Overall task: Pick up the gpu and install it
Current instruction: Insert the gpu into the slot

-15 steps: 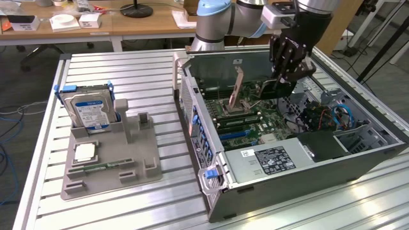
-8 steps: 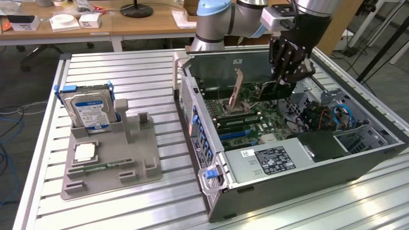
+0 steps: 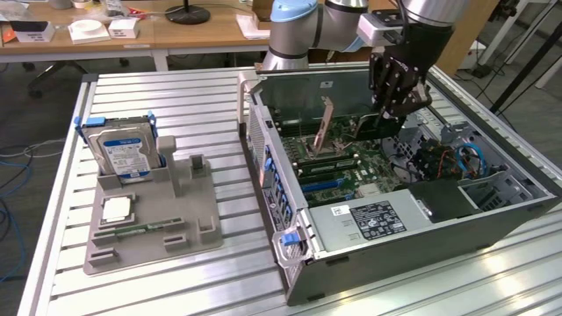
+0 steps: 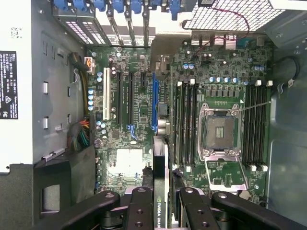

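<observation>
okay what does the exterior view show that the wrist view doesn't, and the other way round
Exterior view: the hard drive standing in the grey fixture on the slatted table, beside the open computer case, and desks behind.

Wrist view: the empty CPU socket, the blue expansion slot and the white slot, seen straight on.

Both: the gripper holding the gpu edge-on above the motherboard.

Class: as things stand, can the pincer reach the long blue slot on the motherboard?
Probably yes: the pincer, shut on the gpu, hangs inside the open case, and the blue slot lies bare.
</observation>
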Available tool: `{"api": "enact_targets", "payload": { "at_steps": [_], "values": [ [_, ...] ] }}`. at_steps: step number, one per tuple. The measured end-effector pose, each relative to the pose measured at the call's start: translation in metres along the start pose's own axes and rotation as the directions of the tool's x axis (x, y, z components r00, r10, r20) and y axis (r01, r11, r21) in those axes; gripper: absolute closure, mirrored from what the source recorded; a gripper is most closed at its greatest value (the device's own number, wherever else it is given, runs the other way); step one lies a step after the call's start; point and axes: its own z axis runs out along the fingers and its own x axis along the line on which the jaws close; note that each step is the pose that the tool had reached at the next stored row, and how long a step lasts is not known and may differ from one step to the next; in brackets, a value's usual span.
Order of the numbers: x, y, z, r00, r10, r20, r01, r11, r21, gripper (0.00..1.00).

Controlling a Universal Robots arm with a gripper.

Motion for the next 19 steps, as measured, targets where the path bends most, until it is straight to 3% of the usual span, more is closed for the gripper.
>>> {"api": "enact_targets", "payload": {
  "at_steps": [19],
  "values": [
    [0.0013, 0.0061, 0.0074, 1.0, 0.0, 0.0003, 0.0, 1.0, 0.0, 0.74]
  ]
}}
